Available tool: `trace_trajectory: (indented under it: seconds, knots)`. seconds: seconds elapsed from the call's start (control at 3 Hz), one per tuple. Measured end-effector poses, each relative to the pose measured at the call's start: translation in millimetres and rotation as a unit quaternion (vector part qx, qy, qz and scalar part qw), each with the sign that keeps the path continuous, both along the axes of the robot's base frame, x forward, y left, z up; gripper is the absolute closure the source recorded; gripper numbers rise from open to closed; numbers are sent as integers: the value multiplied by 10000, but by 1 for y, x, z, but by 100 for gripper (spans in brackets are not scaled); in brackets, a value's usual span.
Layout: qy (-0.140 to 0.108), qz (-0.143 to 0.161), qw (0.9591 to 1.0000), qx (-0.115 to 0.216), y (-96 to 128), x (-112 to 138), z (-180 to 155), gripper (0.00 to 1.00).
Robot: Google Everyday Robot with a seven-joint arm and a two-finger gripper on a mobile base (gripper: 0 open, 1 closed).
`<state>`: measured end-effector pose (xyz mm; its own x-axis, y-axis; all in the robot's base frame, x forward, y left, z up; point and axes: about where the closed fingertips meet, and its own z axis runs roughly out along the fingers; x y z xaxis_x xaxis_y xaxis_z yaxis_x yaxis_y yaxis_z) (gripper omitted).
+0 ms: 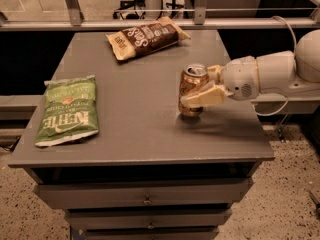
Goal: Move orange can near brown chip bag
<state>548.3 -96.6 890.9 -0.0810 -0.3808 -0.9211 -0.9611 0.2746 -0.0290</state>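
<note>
**A:** Surface was a gray cabinet top [140, 139] over a stack of drawers [145, 198], with speckled floor [282, 204] around it. What lay nearest the front edge?

**B:** 1 green chip bag [67, 111]. It was flat on the left side, with its white lettering facing up and well apart from everything else.

**A:** And mid-table?

**B:** The orange can [191, 86] was upright, right of center, silver top showing. Could not tell whether its base touched the top or sat just above its shadow.

**A:** Gripper position?

**B:** The gripper [198, 87] was at the can, reaching in from the right on the white arm [270, 71]. The 2 cream fingers [207, 95] were clenched on the can. 1 crossed its lower front and 1 sat behind its upper right side.

**A:** Farther back?

**B:** 1 brown chip bag [147, 37] lay flat and angled near the back edge, left of the can's line. There was a clear stretch of gray between bag and can, so no contact.

**A:** Beyond the table?

**B:** A metal rail [90, 25] ran across behind the cabinet, with dim floor past it.
</note>
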Motion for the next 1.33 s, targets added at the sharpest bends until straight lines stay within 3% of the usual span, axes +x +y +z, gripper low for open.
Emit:
trace_trajectory:
  seconds: [0.33, 0.67, 1.0, 1.33]
  knots:
    - [-69, 8, 10000, 64, 4, 3, 1, 100]
    - [-499, -104, 9986, 170, 9, 47, 5, 100]
    - [-1147, -382, 9925, 203, 7, 132, 27, 100]
    - [-1488, -545, 9872, 183, 2, 176, 49, 100]
